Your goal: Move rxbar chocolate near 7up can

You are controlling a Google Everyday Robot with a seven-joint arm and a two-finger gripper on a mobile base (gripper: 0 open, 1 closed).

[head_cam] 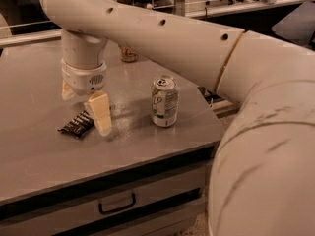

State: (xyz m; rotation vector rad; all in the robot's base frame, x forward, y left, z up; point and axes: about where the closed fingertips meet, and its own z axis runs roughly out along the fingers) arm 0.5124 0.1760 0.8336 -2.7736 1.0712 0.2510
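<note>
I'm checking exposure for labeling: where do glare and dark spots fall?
Camera view: warm, dim light; pale sheen on the table between the 7up can and the gripper, which sits low beside the chocolate bar; the bar reads nearly black; the can's top glints.
</note>
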